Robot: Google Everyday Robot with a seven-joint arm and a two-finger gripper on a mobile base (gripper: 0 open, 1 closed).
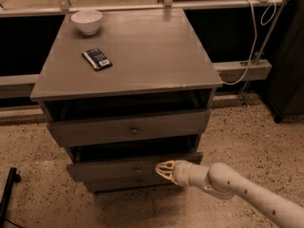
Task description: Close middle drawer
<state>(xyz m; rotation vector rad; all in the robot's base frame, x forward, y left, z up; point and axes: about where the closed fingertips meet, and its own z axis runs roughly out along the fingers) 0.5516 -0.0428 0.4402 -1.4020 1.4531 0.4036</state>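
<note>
We see the grey-stained wooden middle drawer (107,169), round-knobbed, slightly out beneath the front edge of the grey wooden desk (142,46). Our cream gripper (159,166), clenched empty, touches its front panel toward the right corner.

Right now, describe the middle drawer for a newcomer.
On the grey cabinet under the white bowl, the middle drawer is second of three fronts. Its panel is slimmer than the drawer above, and the end effector is at it, right of its knob.
</note>
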